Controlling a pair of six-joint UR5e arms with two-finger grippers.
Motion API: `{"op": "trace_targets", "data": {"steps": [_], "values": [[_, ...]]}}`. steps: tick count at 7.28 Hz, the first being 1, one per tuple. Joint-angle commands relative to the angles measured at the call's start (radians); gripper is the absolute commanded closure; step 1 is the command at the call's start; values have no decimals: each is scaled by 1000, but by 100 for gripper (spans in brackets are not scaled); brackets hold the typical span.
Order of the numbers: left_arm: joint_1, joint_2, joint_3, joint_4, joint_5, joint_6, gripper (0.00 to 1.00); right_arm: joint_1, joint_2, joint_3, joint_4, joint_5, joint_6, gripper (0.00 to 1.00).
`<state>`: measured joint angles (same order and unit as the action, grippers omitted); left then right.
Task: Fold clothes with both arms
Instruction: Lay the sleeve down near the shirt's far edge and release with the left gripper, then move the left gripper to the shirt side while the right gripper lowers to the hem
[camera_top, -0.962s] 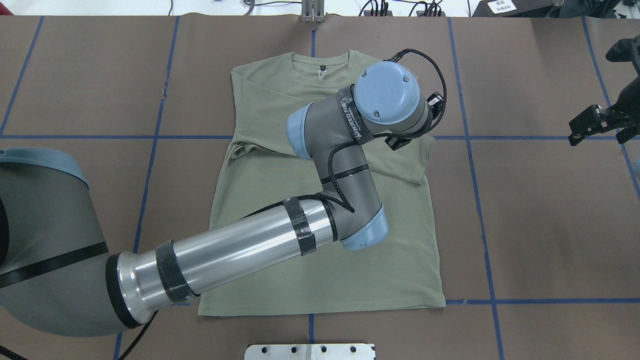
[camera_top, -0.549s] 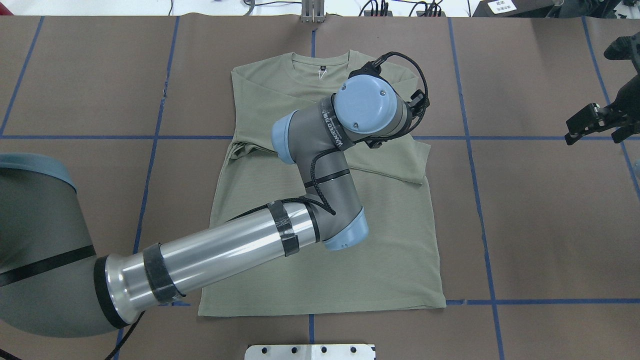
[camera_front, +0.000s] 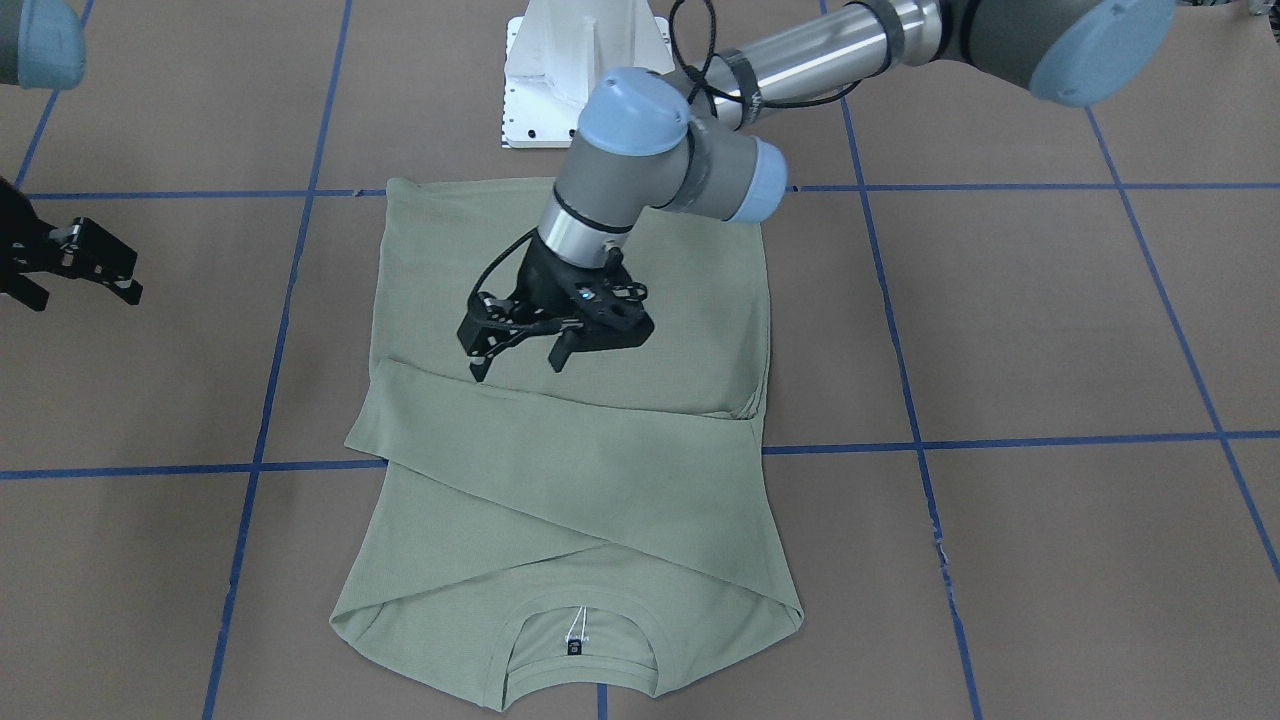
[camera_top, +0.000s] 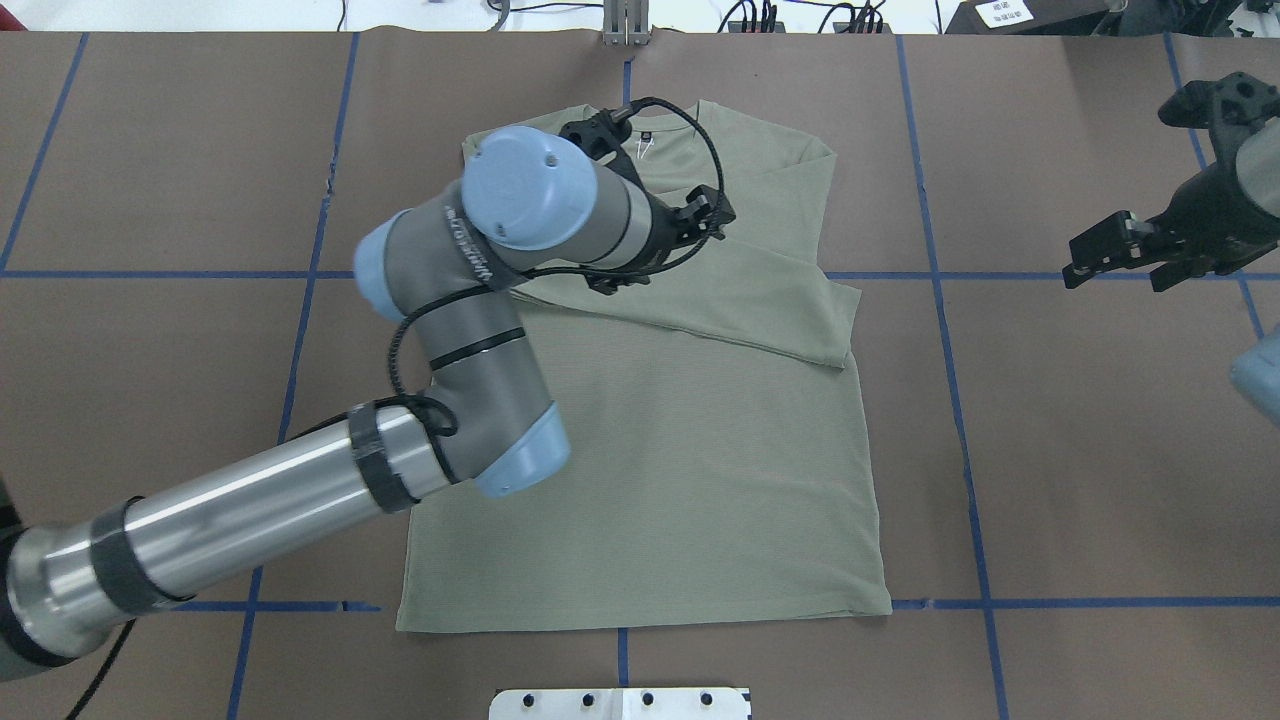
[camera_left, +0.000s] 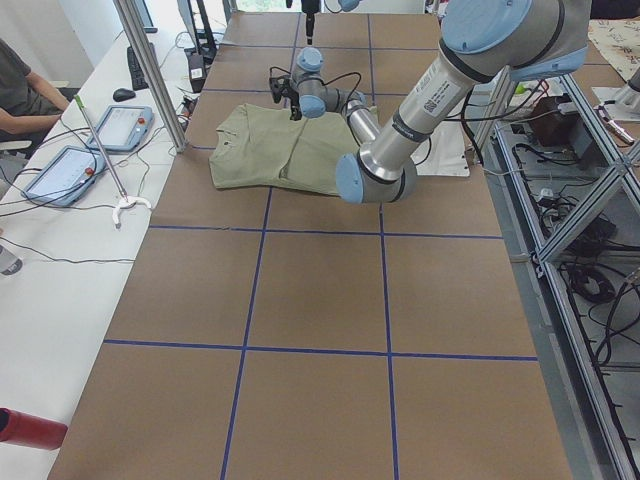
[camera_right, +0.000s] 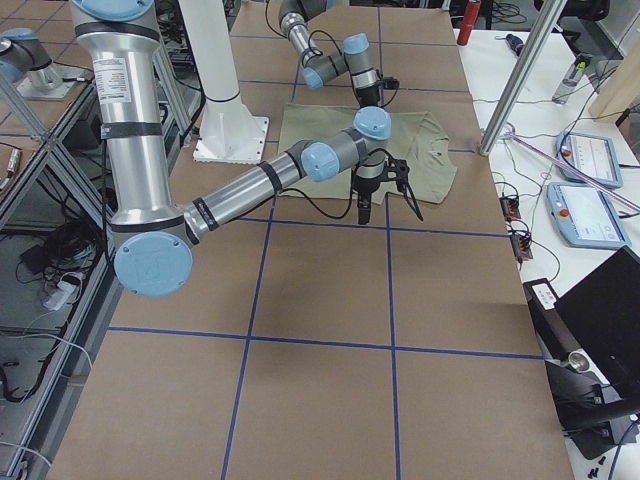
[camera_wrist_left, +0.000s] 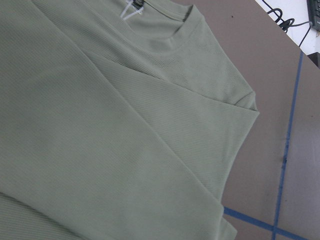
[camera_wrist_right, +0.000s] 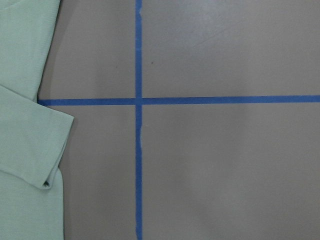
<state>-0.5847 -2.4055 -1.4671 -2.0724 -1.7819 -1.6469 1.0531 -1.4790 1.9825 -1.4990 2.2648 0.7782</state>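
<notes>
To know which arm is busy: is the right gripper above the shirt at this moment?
No, in the overhead view the right gripper is over the bare brown table, clearly apart from the shirt.

The left arm (camera_top: 250, 510) reaches in from the near left. Its silver forearm runs diagonally toward the middle, bends at a blue-capped joint and turns toward the far side, ending in a wrist (camera_top: 530, 190) topped by another blue cap. Below that wrist the left gripper (camera_front: 516, 362) hangs pointing down and slightly tilted, jaws spread apart with nothing between them. The right arm (camera_right: 240, 190) stretches long and low out to the right side. The right gripper (camera_top: 1115, 268) points downward, jaws parted and empty, well apart from the left gripper.
</notes>
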Motion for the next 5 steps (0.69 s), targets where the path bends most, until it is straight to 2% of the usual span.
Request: {"op": "trace_targets", "data": {"steps": [1, 2, 4, 5], "values": [[-29, 269, -334, 130, -17, 196, 0, -167, -74, 45, 202, -77, 290, 0], [-30, 375, -449, 130, -22, 211, 0, -273, -98, 68, 256, -140, 425, 0], [-37, 481, -548, 130, -47, 225, 0, -512, -113, 125, 283, -326, 646, 0], [-35, 490, -565, 130, -45, 223, 0, -632, -106, 124, 283, -428, 718, 0]]}}
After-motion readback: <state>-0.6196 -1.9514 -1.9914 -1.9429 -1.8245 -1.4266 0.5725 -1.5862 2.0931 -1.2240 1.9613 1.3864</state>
